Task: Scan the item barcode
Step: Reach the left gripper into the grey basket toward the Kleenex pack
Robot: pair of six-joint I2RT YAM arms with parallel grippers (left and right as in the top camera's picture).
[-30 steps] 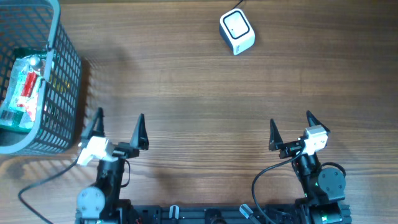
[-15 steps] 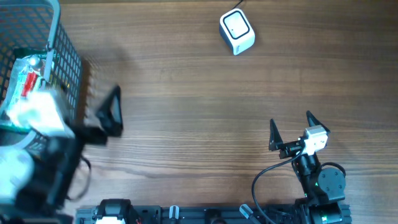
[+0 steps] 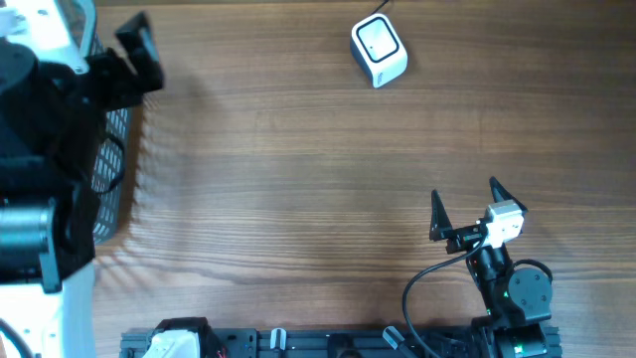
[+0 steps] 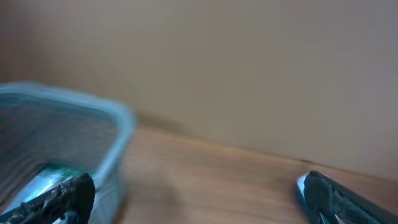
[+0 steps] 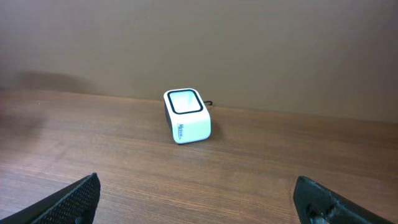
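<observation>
Packet [image 4: 48,177], green-edged and blurred, lies inside the basket [image 4: 93,107] at the desk's [image 3: 298,199] 9 o'clock edge. In my left wrist view it sits at 8 o'clock, low and just behind my left-hand finger. Its long axis cannot be established from this blur.

My left arm [image 3: 45,149] hangs over the basket and hides the packet from overhead. My left jaws stand wide apart with nothing between them.

My right arm [image 3: 497,259] is at 5 o'clock, well apart from the basket. Its jaws are likewise spread and empty. The left arm is plainly the nearer one.

Scanner [image 3: 379,50] stands at 1 o'clock on the desk, window up. It is dead ahead at 12 o'clock in my right wrist view.

Count: one packet visible, one basket, one scanner, two arms.

Assessment: the pickup has not begun. The coming move should bring my left jaws down and toward 8 o'clock, inside the basket rim.
</observation>
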